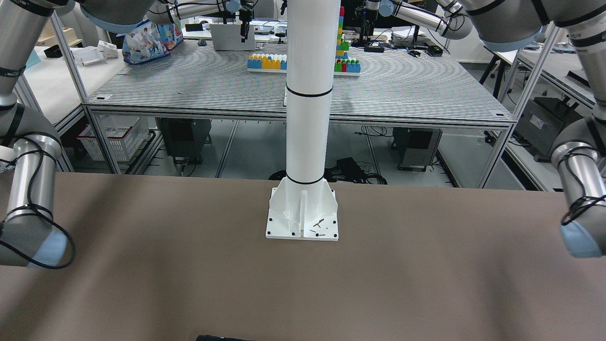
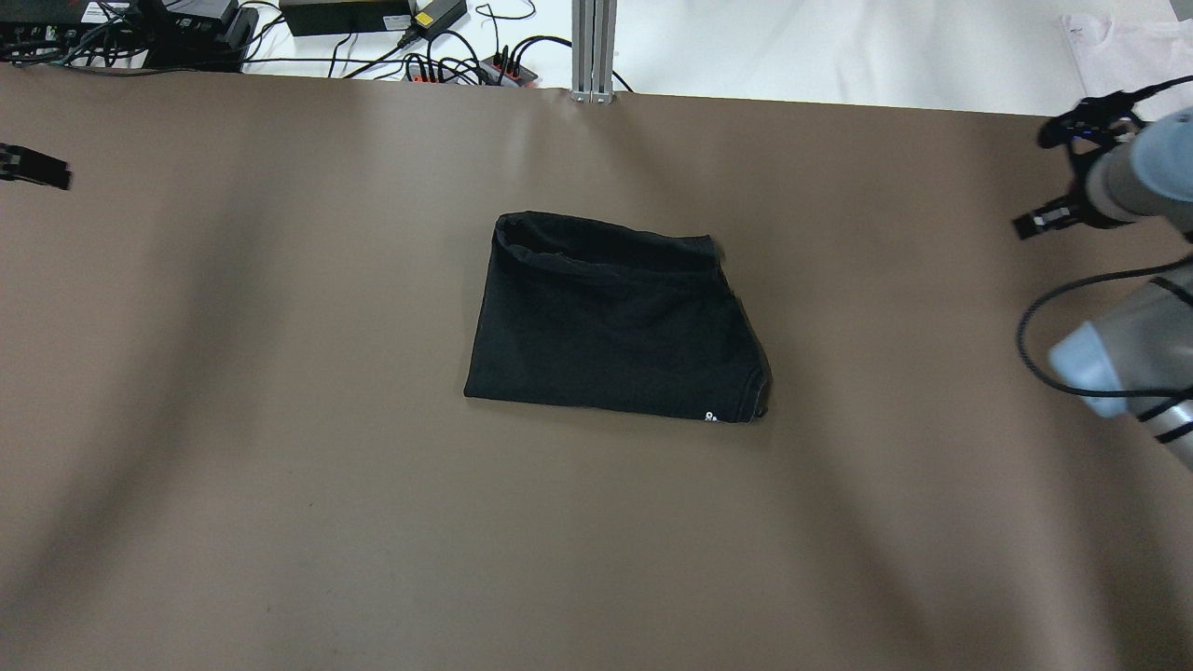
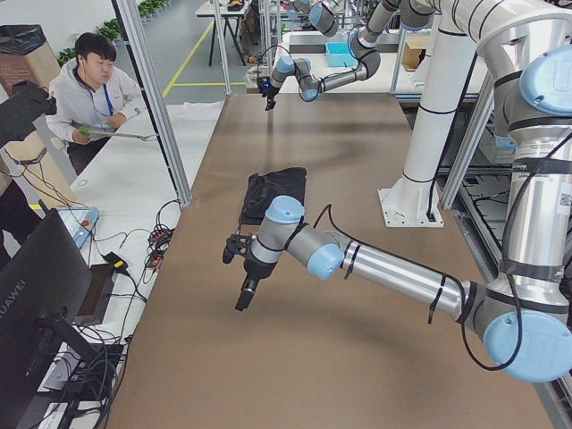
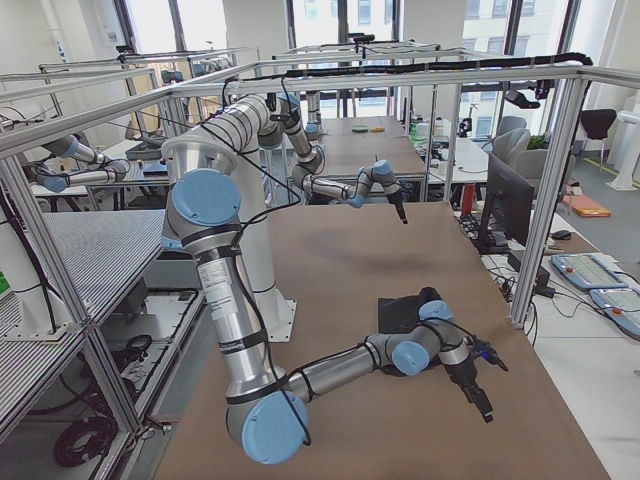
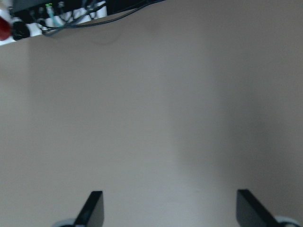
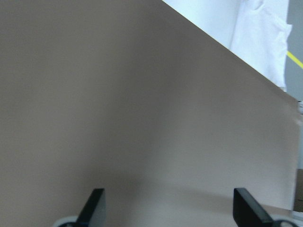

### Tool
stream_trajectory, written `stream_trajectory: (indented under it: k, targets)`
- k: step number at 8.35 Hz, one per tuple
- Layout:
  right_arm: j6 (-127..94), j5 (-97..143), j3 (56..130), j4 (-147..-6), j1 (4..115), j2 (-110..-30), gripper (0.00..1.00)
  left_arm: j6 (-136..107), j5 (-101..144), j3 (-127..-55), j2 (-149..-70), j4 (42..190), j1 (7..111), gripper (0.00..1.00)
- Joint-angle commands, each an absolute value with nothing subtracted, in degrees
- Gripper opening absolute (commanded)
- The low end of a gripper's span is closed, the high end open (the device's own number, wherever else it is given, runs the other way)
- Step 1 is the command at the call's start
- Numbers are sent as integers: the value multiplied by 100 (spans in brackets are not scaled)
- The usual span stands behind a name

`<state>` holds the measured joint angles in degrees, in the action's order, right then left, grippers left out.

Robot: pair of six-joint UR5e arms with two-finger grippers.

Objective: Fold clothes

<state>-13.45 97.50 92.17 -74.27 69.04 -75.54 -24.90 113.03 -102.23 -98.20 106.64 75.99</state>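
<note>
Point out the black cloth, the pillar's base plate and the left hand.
black cloth (image 2: 610, 321): overhead view, middle.
base plate (image 1: 281, 231): front-facing view, flat front part.
left hand (image 5: 170, 208): left wrist view, between fingertips.

I view the tabletop (image 2: 233, 513) from overhead; the front camera looks back across it; both end views share the clothes (image 3: 286, 181); wrist cameras sit close above it.

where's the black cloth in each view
Front-facing: black sliver at bottom edge, probably the cloth.
Overhead: cloth at centre.
Left: cloth mid-table, upper centre.
Right: cloth right of centre, lower half.
Wrists: not in either.
Landmark: white pillar, in front and side views.
</note>
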Motion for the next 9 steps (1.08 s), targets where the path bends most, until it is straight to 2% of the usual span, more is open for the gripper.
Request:
stream_trajectory:
  k: [1,4,6,9]
  targets:
    - [812,9686,9457,-7462,8266,-8261,95,-41,10805,-10195,-9615,9977,8988,100]
    - [1519,9468,9710,-7218,9139,-8830,95,780,9820,-10336,-8793,10141,9290,100]
    - [1556,8731,10376,-6874,9237,-9481,95,722,9850,-10510,-8745,10239,9622,100]
    - [1118,8771,10547,-7074,9237,-9536,95,448,9870,-10679,-8631,10475,9624,100]
